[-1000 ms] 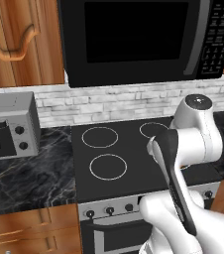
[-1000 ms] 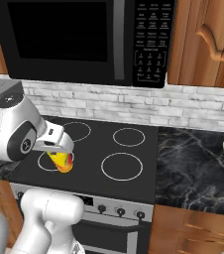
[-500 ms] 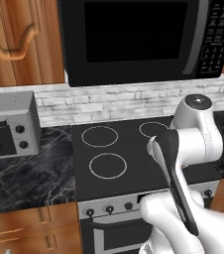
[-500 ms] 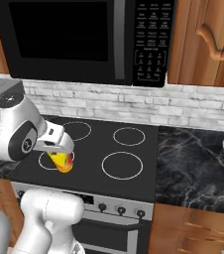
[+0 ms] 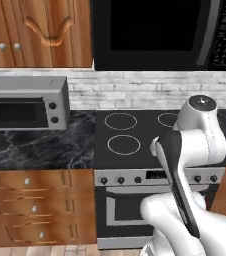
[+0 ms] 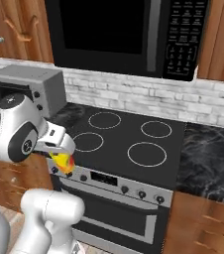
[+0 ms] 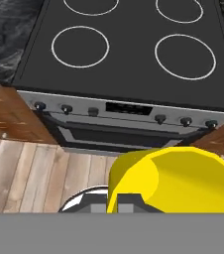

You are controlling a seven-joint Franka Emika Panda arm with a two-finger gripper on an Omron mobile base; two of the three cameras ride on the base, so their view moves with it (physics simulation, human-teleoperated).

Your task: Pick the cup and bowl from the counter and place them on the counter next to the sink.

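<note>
The tool (image 6: 59, 159) is closed tight on the cup (image 6: 62, 161), carried in the air by the stovetop's (image 6: 129, 144) front edge. Risk — the cup slips and falls to the wooden floor (image 7: 29, 173) during transit. A toaster oven (image 5: 27, 102) occupies the worktop (image 5: 40, 147) left of the stovetop — an obstacle.

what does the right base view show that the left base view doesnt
The right base view has the yellow cup held in the shut gripper, off the front edge of the stovetop, plus black marble counter to the stove's right. The left base view has the drawer fronts under the counter on the stove's left, and the arm's dark-striped link standing in front of the stove. Both share the stovetop with white rings, the oven knobs, the silver toaster oven, the black microwave and the brick backsplash.
</note>
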